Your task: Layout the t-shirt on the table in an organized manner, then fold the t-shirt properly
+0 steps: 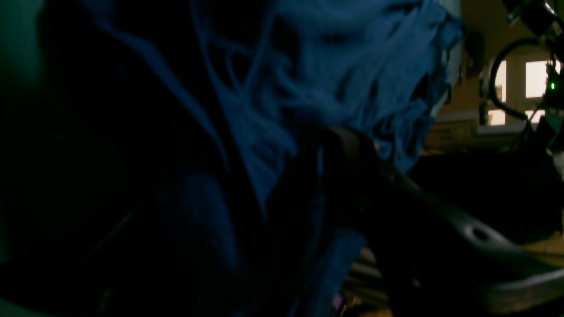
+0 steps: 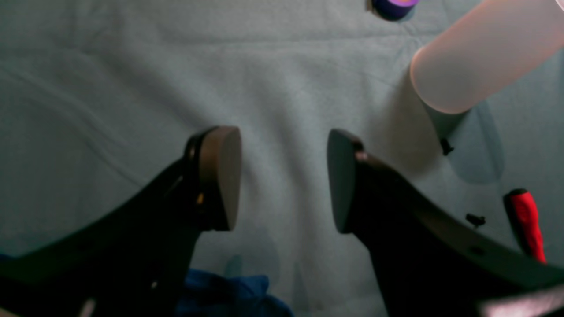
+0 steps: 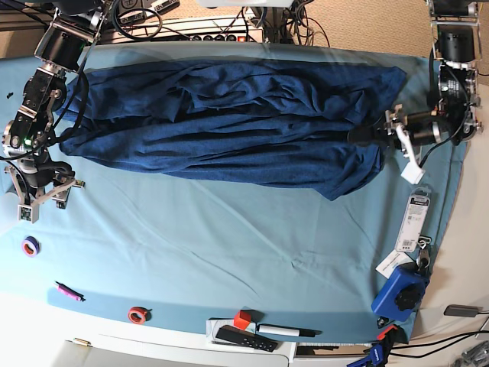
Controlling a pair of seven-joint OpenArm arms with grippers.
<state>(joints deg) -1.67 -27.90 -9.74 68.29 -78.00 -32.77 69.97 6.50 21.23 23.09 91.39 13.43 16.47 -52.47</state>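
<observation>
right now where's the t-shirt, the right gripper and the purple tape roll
t-shirt [image 3: 229,126], base view, middle of the bunched blue fabric
right gripper [image 2: 284,178], right wrist view, gap midway between its spread fingertips
purple tape roll [image 3: 30,245], base view, on its ring near the table's edge

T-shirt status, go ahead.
Right tool open, over bare table. Left tool at t-shirt edge, grip unclear. Shirt spread but wrinkled, unfolded. Nothing in the way.

Purple tape ring [image 3: 30,245], pink pen [image 3: 69,291], red tape ring [image 3: 137,313], red cube [image 3: 242,319], black remote [image 3: 243,338], marker [image 3: 289,331], blue clamp [image 3: 400,292], packaged card [image 3: 415,221]
</observation>
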